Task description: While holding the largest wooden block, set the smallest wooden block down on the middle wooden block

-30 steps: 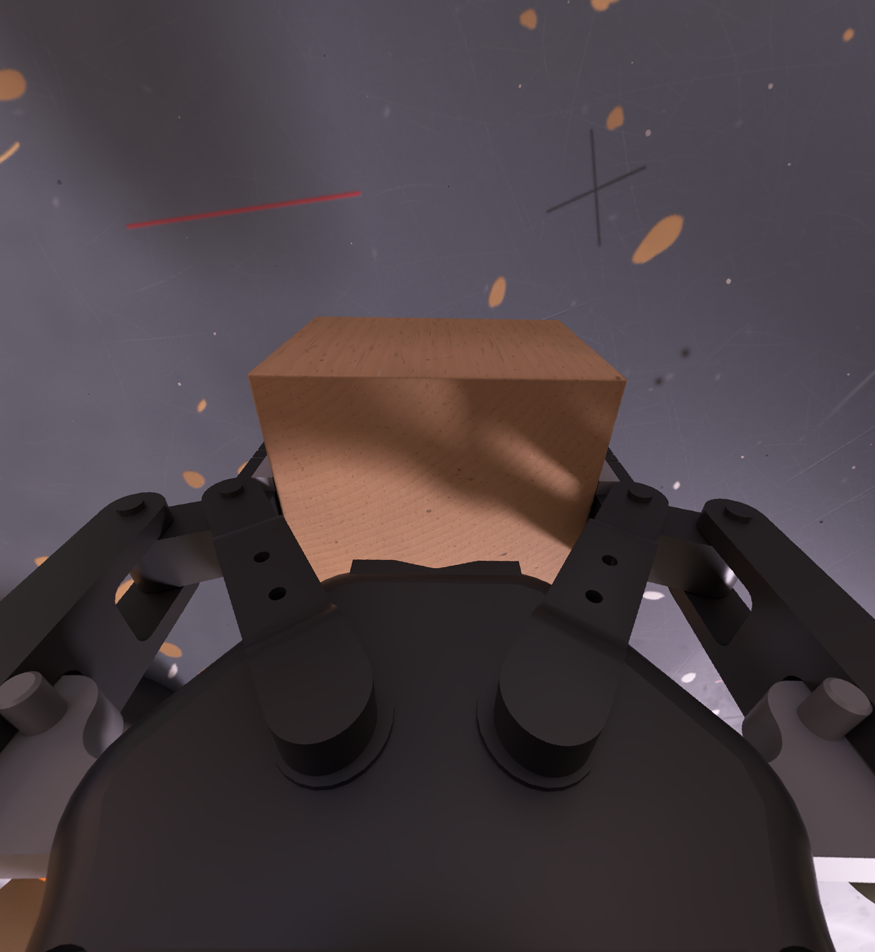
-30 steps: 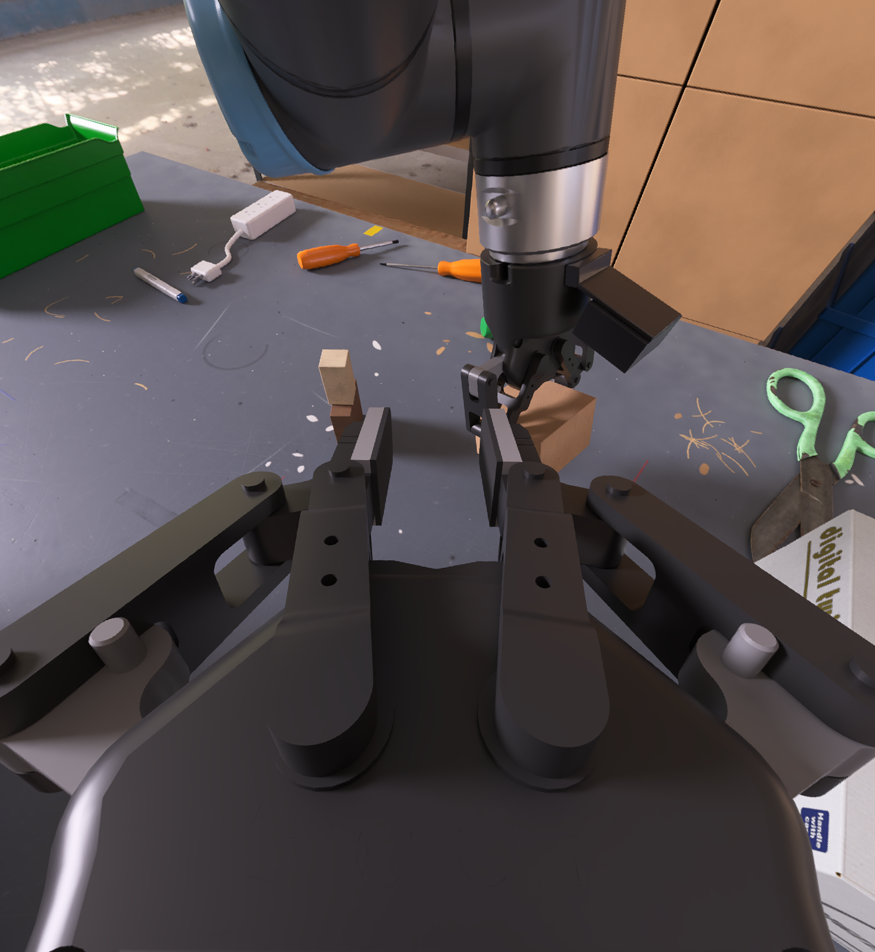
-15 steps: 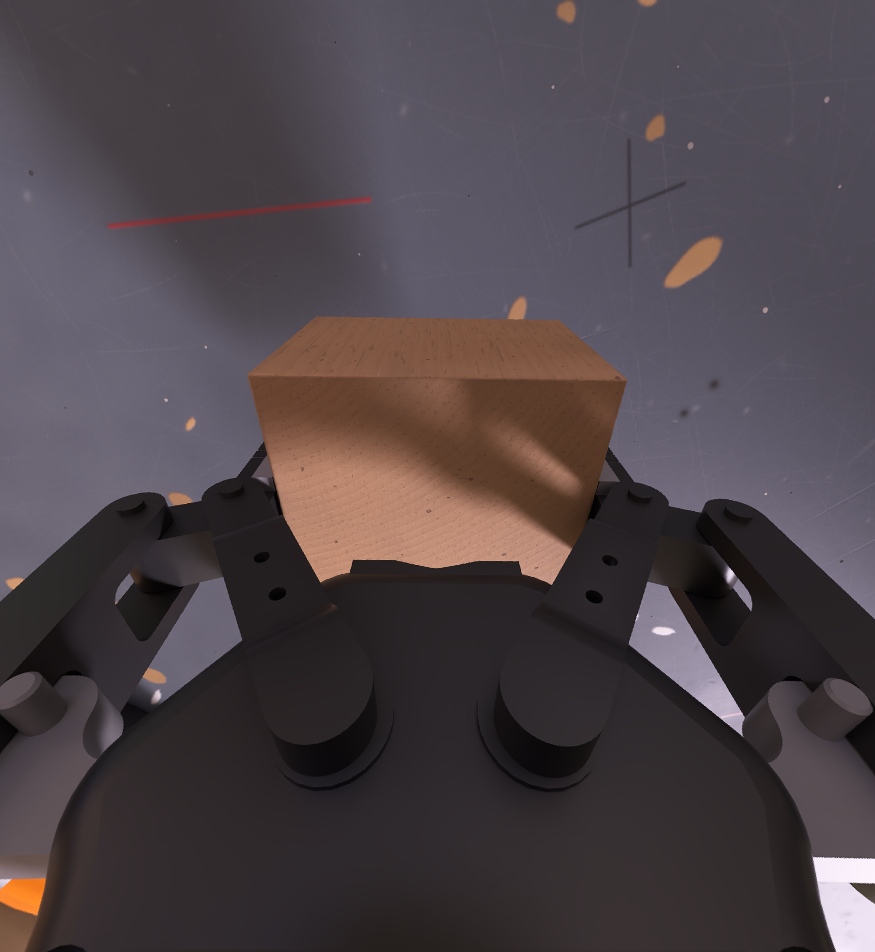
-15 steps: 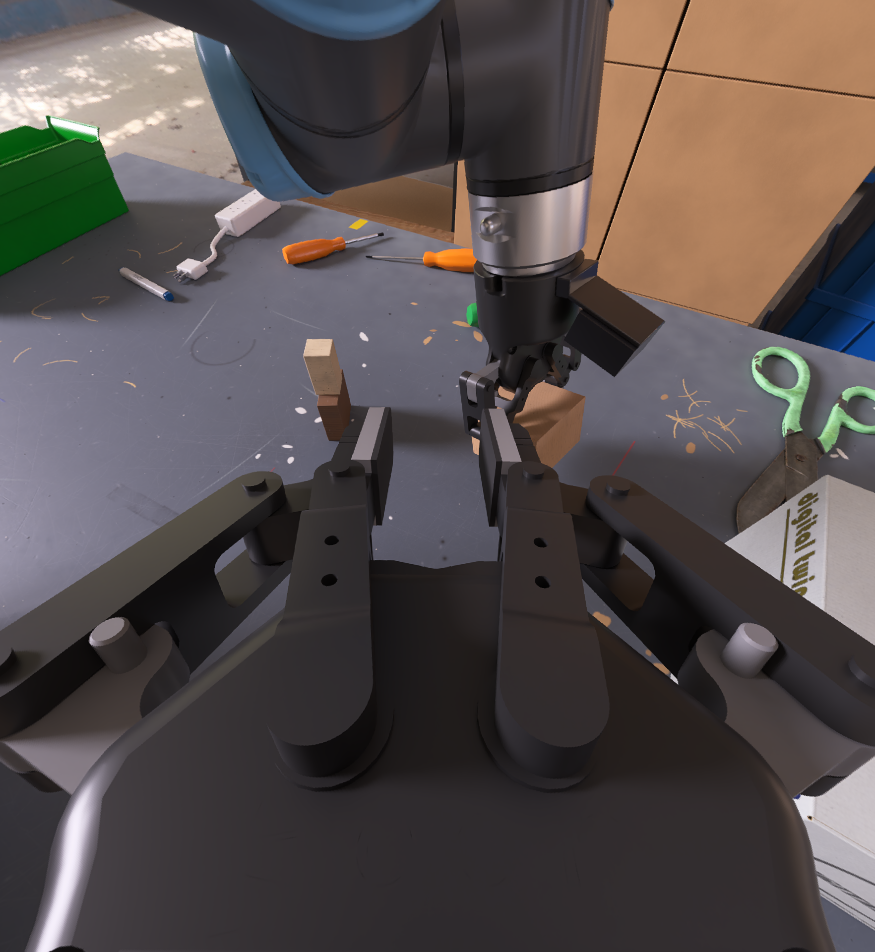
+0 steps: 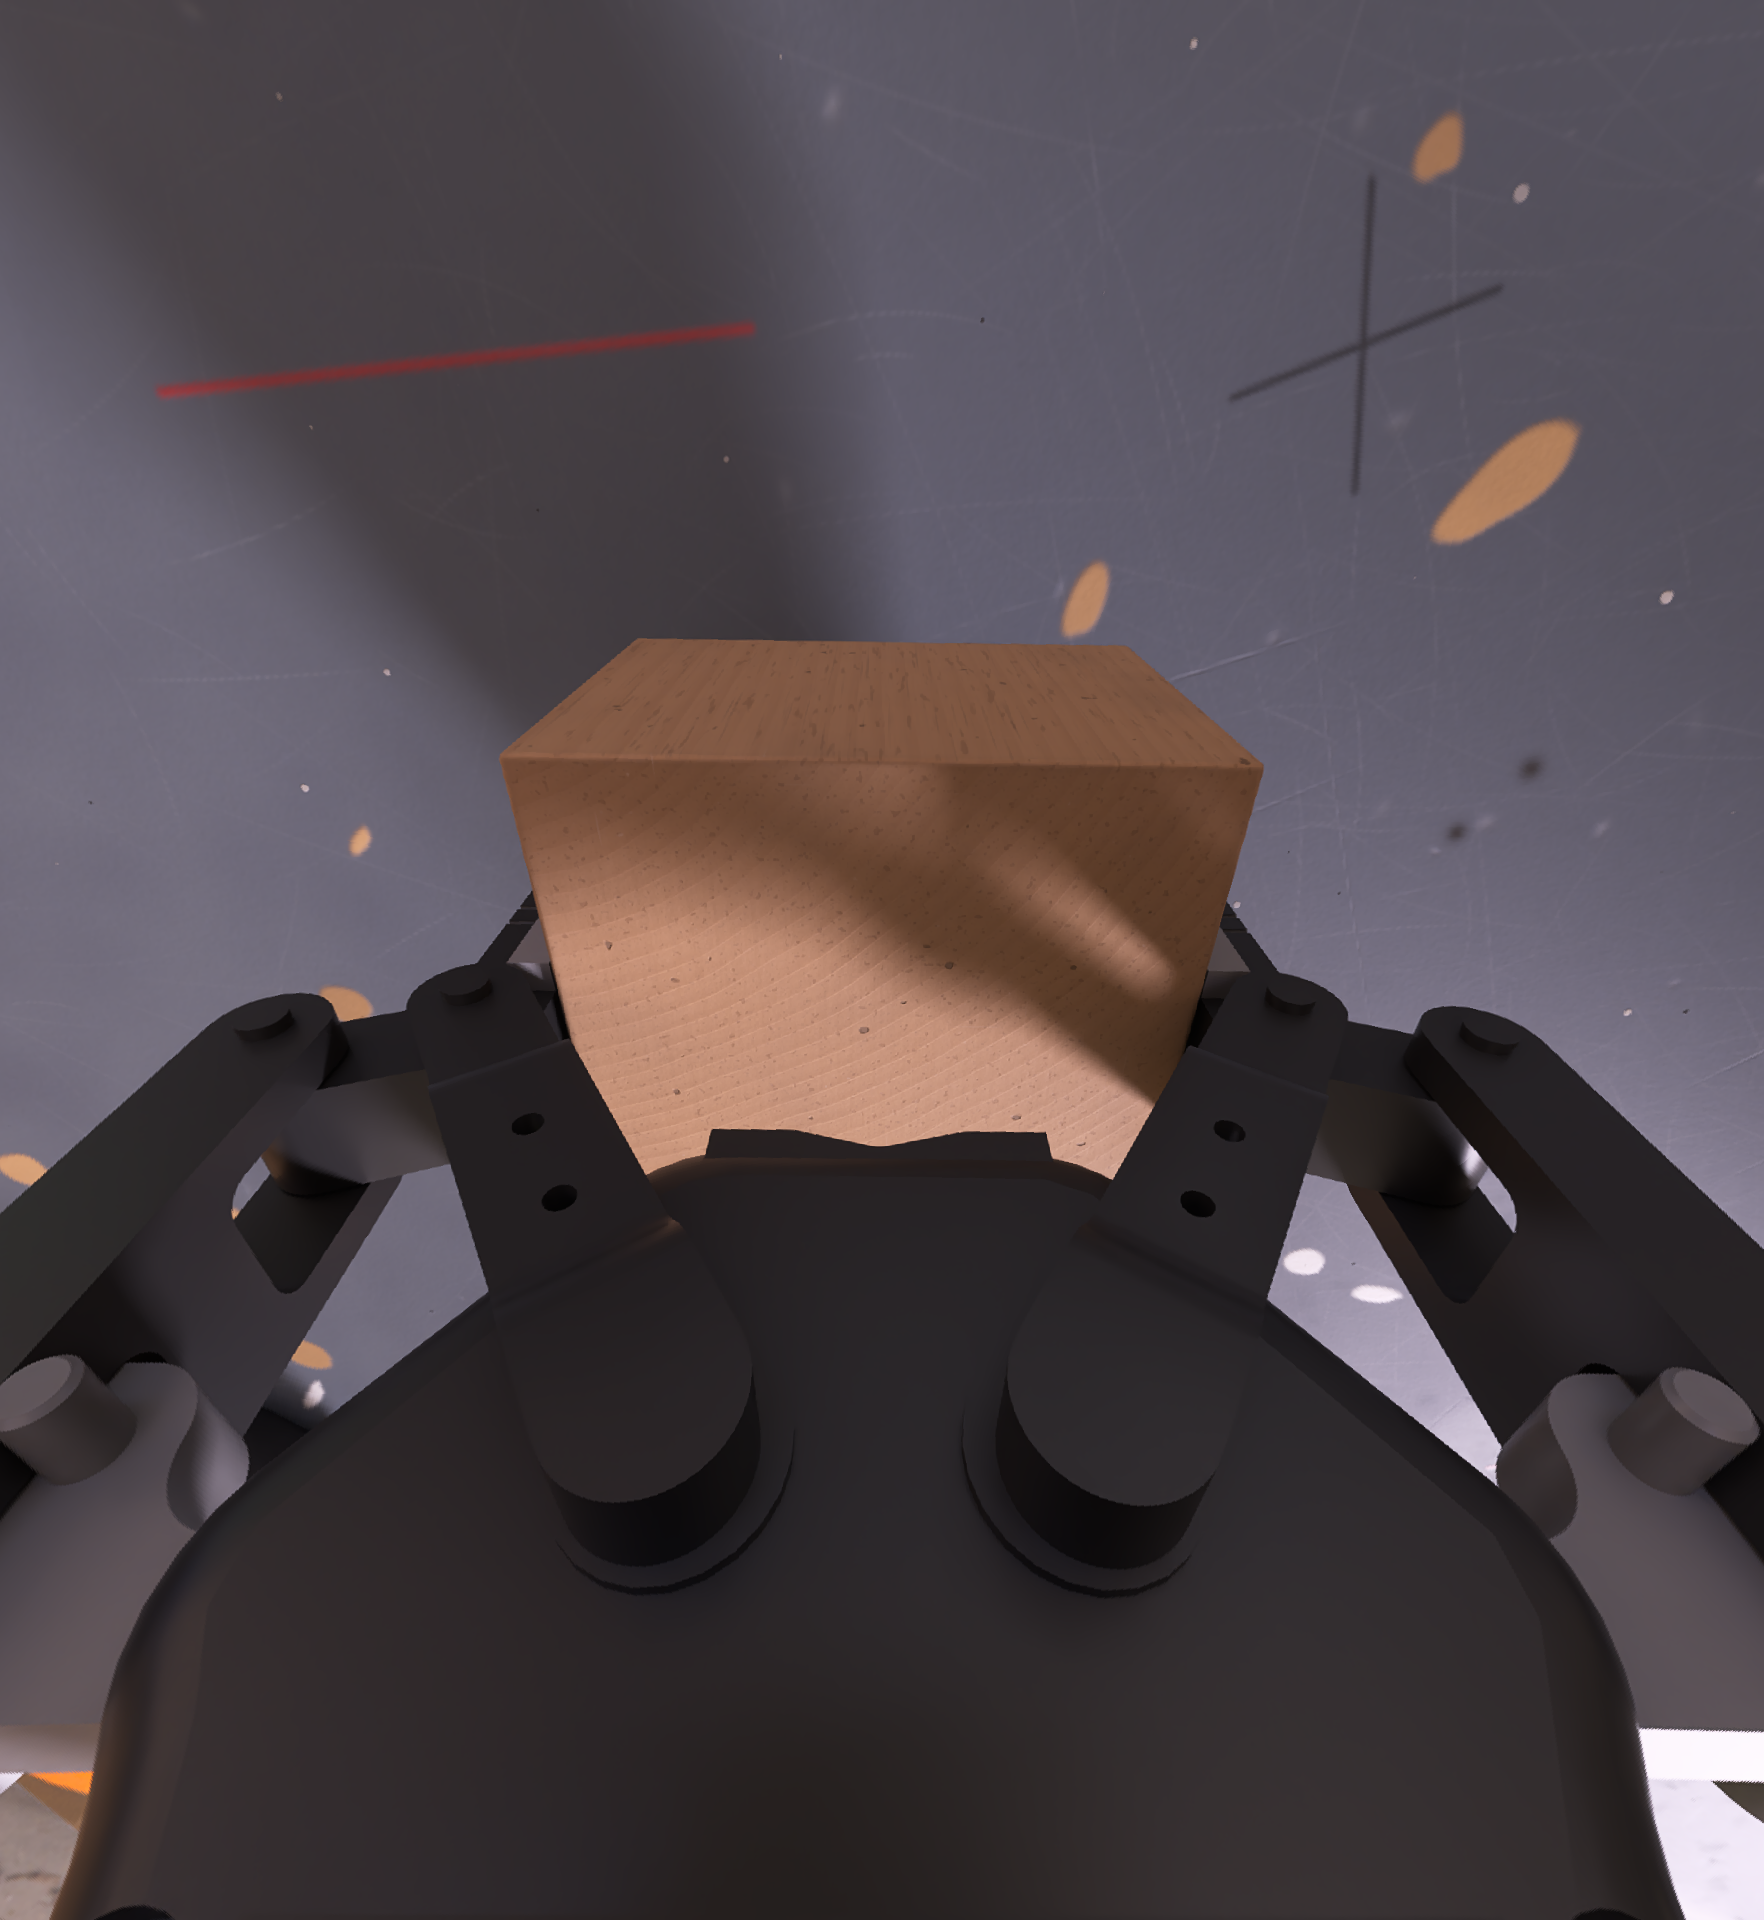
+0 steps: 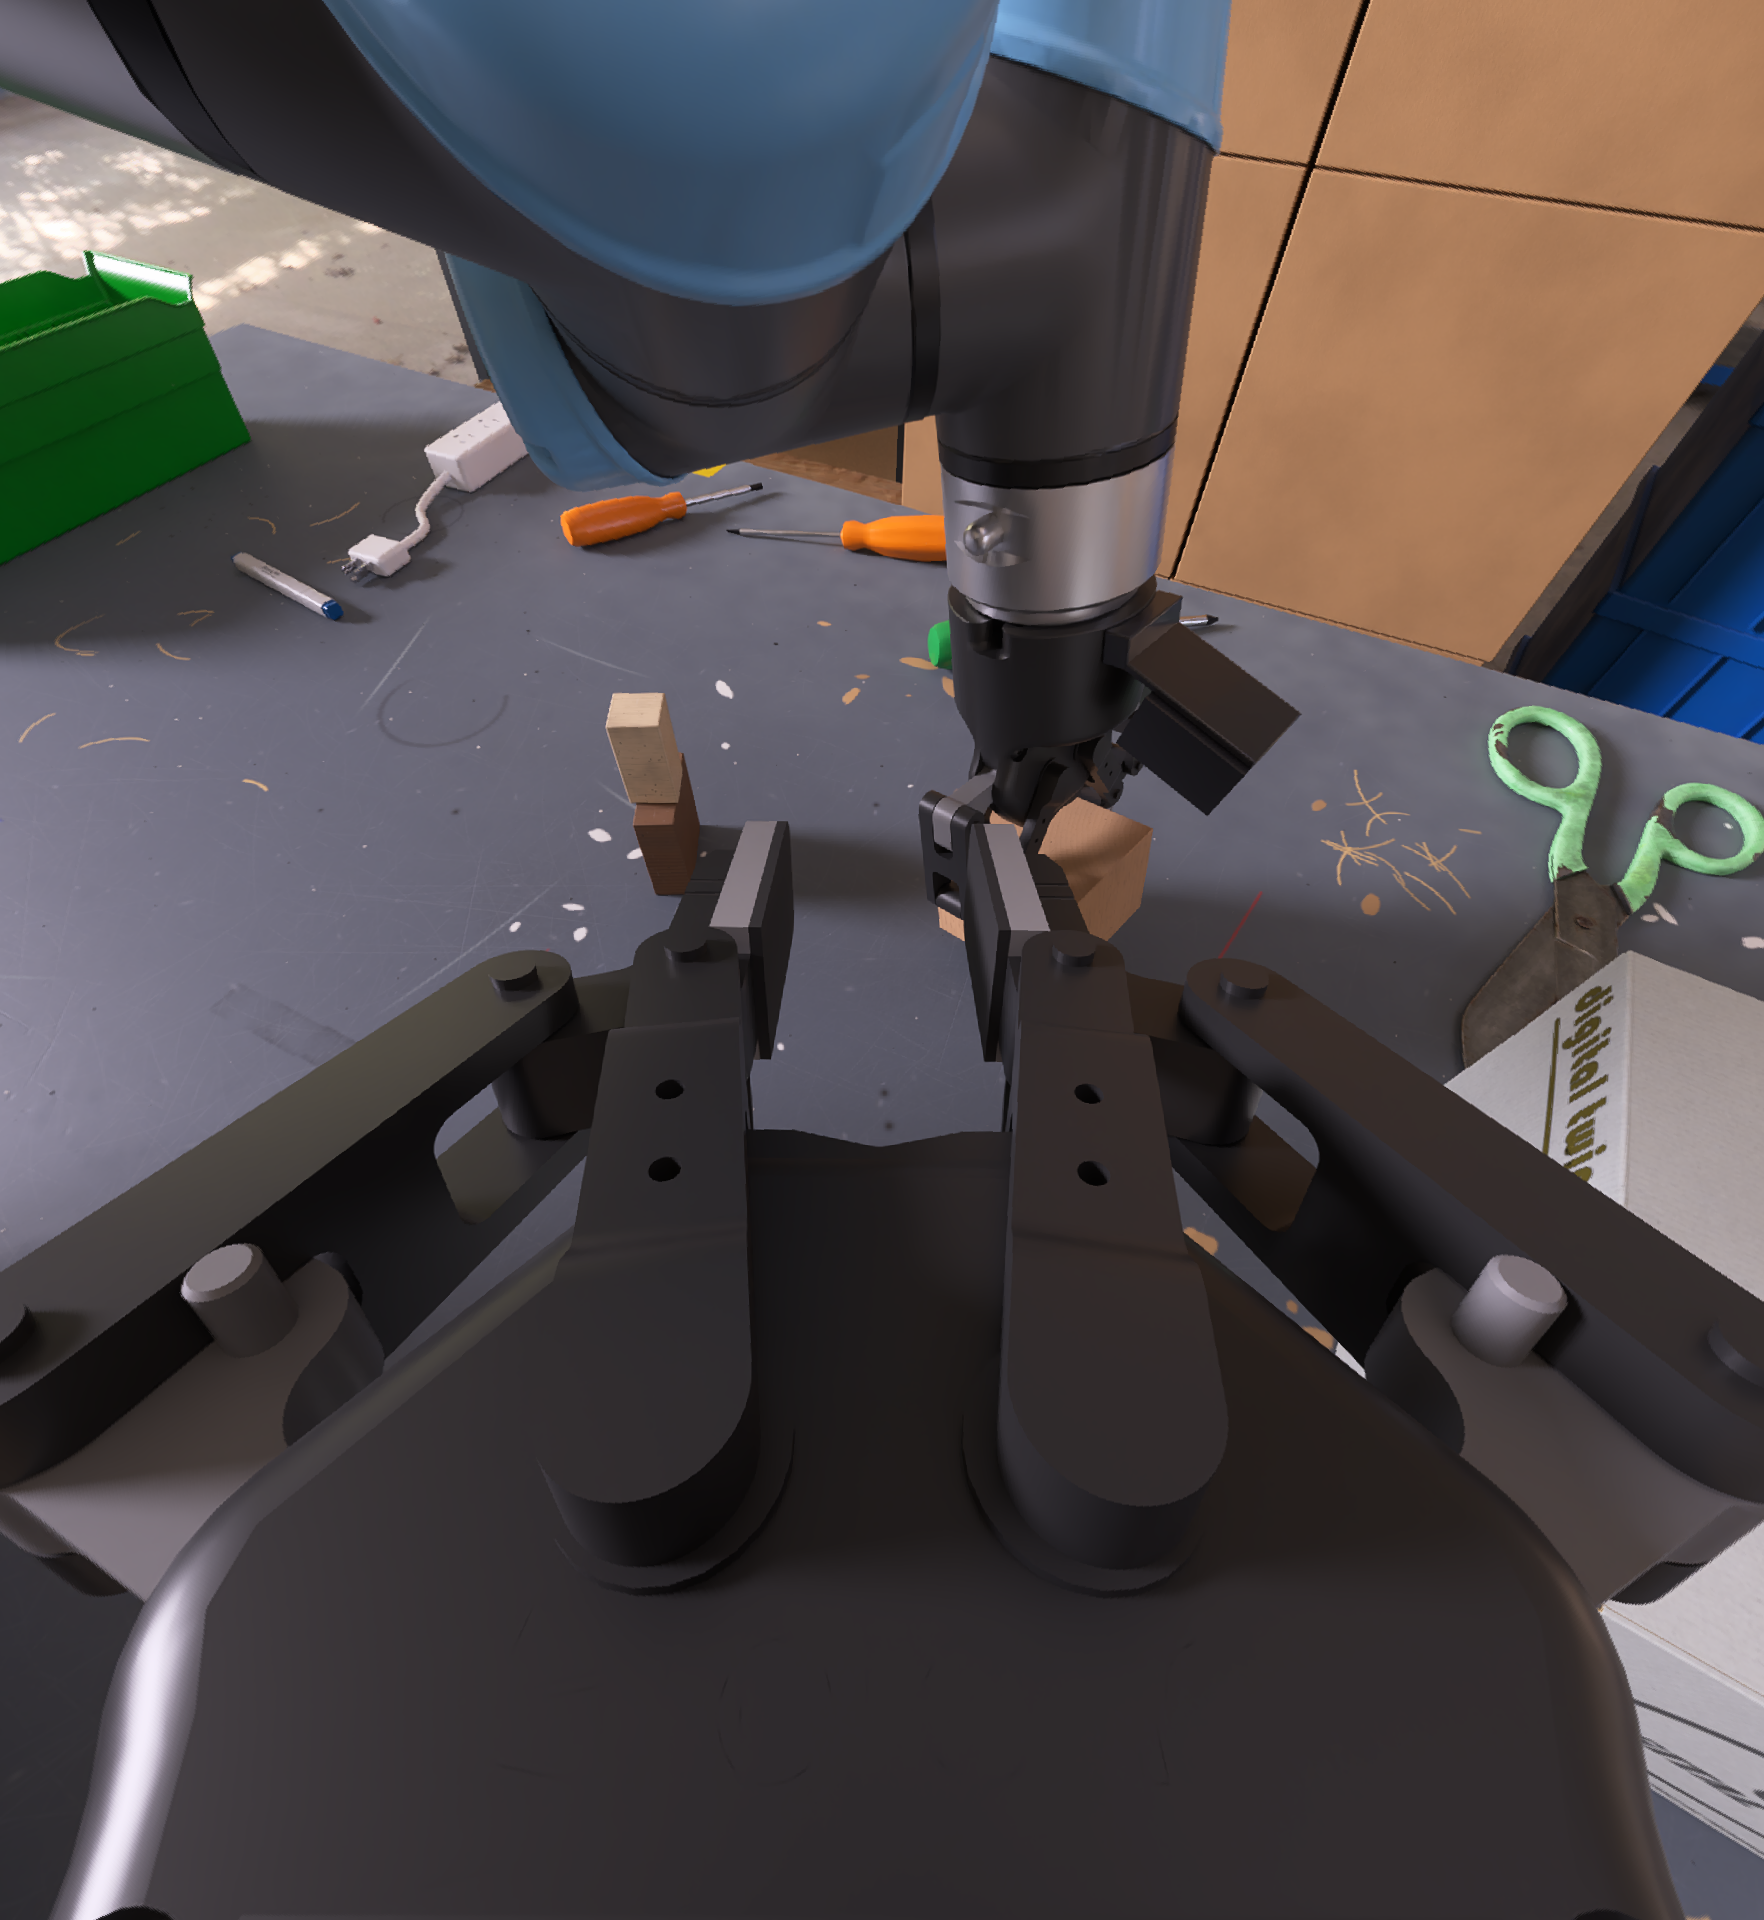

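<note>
My left gripper [image 5: 878,935] is shut on the largest wooden block [image 5: 878,914], a light brown cube held over the grey table [image 5: 442,623]. In the right wrist view the same gripper [image 6: 1013,831] holds that block [image 6: 1106,868] low over the table. The smallest block [image 6: 639,746], pale, sits on top of the middle block [image 6: 668,836], darker brown, left of the large block. My right gripper [image 6: 878,904] is open and empty, a short way in front of the stack and to its right.
A green bin [image 6: 57,405] stands far left. A white power strip [image 6: 473,447], a marker [image 6: 286,584] and two orange screwdrivers [image 6: 629,516] lie at the back. Green-handled scissors [image 6: 1626,831] and a white box [image 6: 1688,1091] are at the right, with cardboard boxes [image 6: 1480,364] behind.
The table marks have spread and grown in the left wrist view, so the left gripper has moved closer to the table with the large block. The right gripper stays open and has barely shifted.
</note>
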Robot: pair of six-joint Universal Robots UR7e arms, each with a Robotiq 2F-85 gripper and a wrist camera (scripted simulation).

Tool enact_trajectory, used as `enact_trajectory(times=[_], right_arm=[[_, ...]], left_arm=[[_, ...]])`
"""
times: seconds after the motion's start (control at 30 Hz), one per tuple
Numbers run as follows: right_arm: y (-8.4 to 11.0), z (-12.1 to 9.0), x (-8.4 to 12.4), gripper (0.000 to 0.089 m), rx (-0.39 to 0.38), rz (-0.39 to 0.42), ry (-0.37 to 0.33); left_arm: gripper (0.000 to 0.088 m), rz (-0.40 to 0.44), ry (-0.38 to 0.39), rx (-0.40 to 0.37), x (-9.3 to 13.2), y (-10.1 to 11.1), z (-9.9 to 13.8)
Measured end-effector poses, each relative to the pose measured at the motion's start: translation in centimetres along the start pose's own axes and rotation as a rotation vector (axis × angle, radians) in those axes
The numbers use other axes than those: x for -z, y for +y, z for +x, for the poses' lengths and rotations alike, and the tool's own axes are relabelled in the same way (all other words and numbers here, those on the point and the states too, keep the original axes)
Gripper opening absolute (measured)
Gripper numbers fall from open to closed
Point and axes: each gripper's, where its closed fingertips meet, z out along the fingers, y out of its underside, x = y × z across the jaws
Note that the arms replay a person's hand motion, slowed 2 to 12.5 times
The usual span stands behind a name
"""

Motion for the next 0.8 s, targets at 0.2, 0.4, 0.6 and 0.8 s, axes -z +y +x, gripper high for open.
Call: enact_trajectory(times=[0.2, 0.4, 0.6, 0.8], right_arm=[[0.0, -0.2, -0.2, 0.0304, 0.004, -0.004, -0.004], [0.0, -0.3, -0.5, 0.0305, 0.007, -0.008, -0.011], [0.1, -0.3, -0.7, 0.0304, 0.007, -0.012, -0.016], [0.1, -0.3, -0.8, 0.0304, 0.007, -0.012, -0.018]], left_arm=[[0.0751, -0.018, -0.004, 0.001, -0.5, 0.4, -0.1], [0.0751, -0.017, 0.004, 0.010, -0.9, 0.7, -0.1], [0.0751, -0.027, 0.000, 0.012, -1.1, 0.9, -0.3], [0.0751, -0.032, 0.002, 0.012, -1.4, 1.0, -0.2]])
